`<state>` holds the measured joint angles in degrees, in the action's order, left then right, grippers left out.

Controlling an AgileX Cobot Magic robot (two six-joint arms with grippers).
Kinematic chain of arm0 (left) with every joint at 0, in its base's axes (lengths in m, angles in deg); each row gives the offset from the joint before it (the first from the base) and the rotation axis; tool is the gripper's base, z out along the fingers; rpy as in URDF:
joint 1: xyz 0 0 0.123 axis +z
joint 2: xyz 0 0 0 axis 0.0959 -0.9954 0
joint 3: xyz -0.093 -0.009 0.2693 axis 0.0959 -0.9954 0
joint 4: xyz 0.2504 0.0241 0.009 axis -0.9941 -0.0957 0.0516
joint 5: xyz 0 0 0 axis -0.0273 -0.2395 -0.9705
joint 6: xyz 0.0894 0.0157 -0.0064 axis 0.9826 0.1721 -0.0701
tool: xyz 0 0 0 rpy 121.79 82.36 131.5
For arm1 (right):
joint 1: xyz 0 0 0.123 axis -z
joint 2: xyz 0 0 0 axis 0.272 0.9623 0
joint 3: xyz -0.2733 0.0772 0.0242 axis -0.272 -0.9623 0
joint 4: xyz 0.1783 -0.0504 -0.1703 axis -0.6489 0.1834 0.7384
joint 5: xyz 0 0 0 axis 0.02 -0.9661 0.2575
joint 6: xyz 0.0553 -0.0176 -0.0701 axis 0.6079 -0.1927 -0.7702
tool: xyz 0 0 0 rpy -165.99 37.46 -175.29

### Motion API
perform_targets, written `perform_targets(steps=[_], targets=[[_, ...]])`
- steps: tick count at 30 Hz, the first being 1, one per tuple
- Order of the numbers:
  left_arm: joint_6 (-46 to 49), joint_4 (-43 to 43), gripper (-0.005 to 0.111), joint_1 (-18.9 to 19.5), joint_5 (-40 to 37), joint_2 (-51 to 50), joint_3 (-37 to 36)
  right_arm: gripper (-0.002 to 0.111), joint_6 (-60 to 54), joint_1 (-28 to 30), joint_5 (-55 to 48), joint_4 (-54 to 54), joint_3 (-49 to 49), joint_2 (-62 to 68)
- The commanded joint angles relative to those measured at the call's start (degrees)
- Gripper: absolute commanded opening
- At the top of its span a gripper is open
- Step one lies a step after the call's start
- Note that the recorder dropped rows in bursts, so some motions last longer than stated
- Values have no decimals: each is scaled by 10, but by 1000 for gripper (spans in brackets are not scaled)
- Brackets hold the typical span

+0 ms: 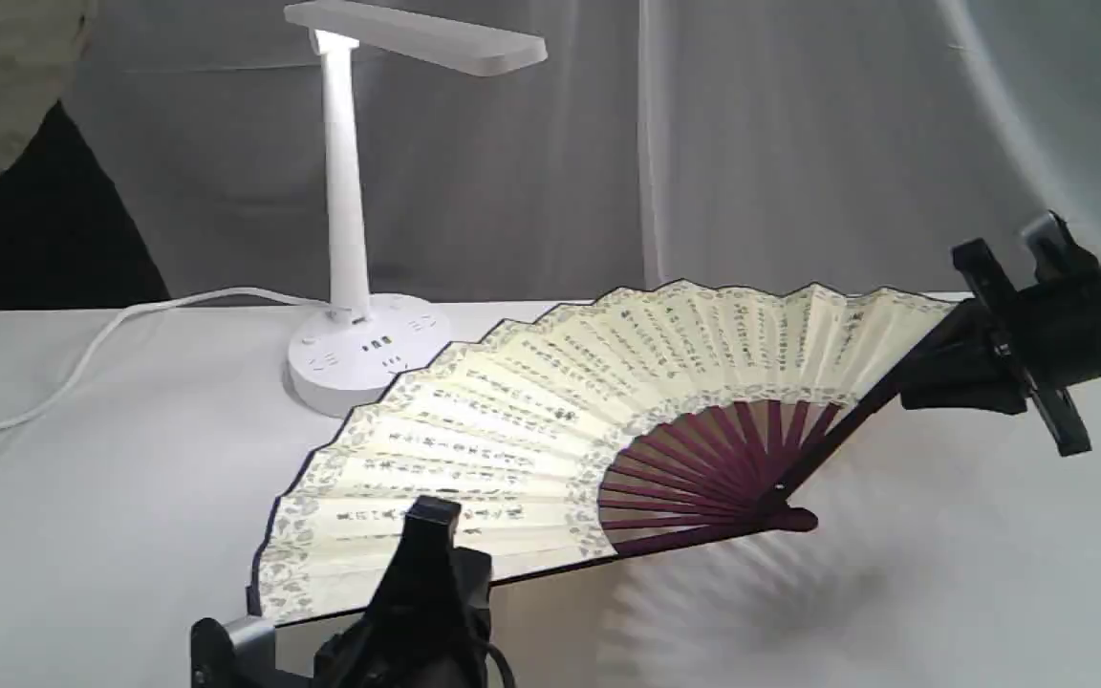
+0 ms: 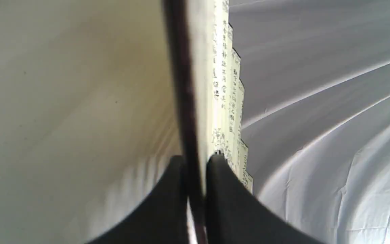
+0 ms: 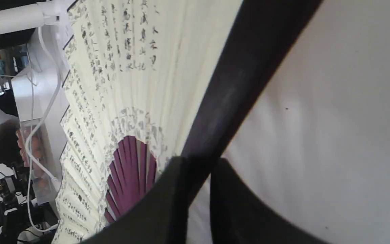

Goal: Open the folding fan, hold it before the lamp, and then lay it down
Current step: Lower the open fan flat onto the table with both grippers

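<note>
The folding fan is spread wide open above the white table, its cream leaf with black calligraphy facing the exterior camera and its purple-brown ribs meeting at the pivot lower right. My left gripper is shut on the fan's lower left guard. My right gripper is shut on the upper right guard. The white lamp stands just behind the fan's left half, head lit, base partly covered by the leaf. The lamp's stem also shows in the right wrist view.
The lamp's white cord trails left across the white tablecloth. A grey curtain hangs behind the table. A person's dark and beige clothing fills the upper left corner.
</note>
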<state>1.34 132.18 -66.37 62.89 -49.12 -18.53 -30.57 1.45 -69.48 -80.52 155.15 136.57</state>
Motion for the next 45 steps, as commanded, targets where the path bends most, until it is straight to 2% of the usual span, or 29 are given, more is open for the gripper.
perform_targets(steps=[1,12,24,29,33,40,42,45], targets=[[13,18,0,3,-6,-14,0,0,-25,27,25,18,1,6],[3,-2,0,3,-13,-76,42,0,-27,40,25,12,1,49],[-32,11,0,3,-15,-79,50,0,-16,40,25,5,1,49],[-32,-16,10,17,-21,-79,50,1,-9,40,25,5,1,49],[-30,-19,24,27,-28,-76,50,17,-4,40,25,5,1,49],[-26,-45,51,39,-29,-66,50,51,7,40,25,6,1,49],[-6,-54,52,45,-31,-61,50,60,7,40,25,6,1,49],[32,-98,52,68,-67,-44,50,64,7,40,25,6,1,46]])
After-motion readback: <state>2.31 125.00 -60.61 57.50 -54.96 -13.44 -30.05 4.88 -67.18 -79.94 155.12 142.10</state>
